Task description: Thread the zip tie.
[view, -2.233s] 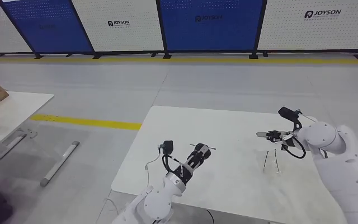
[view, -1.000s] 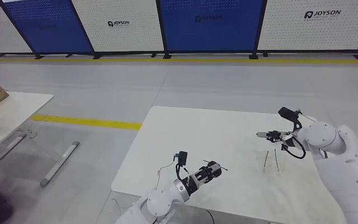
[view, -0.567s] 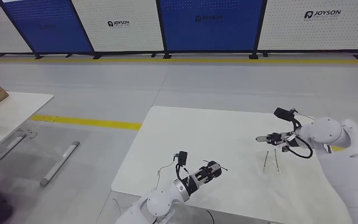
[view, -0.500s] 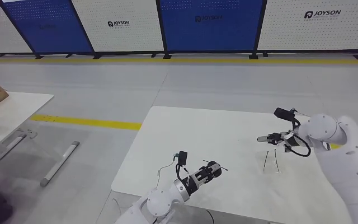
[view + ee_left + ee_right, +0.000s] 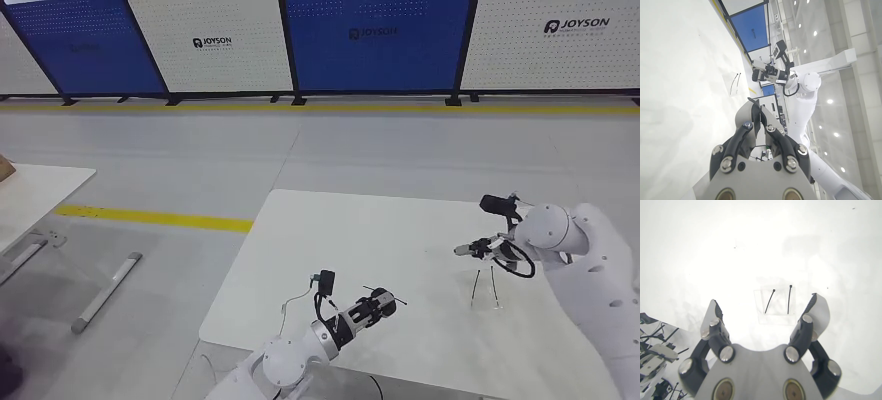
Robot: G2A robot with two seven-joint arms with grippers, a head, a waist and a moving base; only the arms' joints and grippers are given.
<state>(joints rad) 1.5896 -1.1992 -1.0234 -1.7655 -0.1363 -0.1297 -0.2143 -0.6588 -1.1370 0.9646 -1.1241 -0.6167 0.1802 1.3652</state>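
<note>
My left gripper (image 5: 386, 299) hovers over the table's near edge, shut on a thin black zip tie (image 5: 401, 298) that sticks out on both sides of the fingers. The left wrist view has the same tie (image 5: 752, 100) pinched edge-on between the pads of that gripper (image 5: 759, 110). Two more black zip ties (image 5: 475, 285) (image 5: 493, 286) lie side by side on a clear sheet (image 5: 776, 318). My right gripper (image 5: 463, 249) hangs open just above and beside them. In the right wrist view the ties (image 5: 770, 301) (image 5: 789, 299) lie between and beyond its spread gripper (image 5: 764, 300).
The white table (image 5: 400, 230) is bare around the ties, with open floor beyond its left and far edges. The two arms are well apart. The left gripper (image 5: 659, 353) shows at the lower left in the right wrist view.
The left arm first swung right along the near edge with its tie, then held still. The right gripper has shifted slightly left, closer over the two lying ties.
</note>
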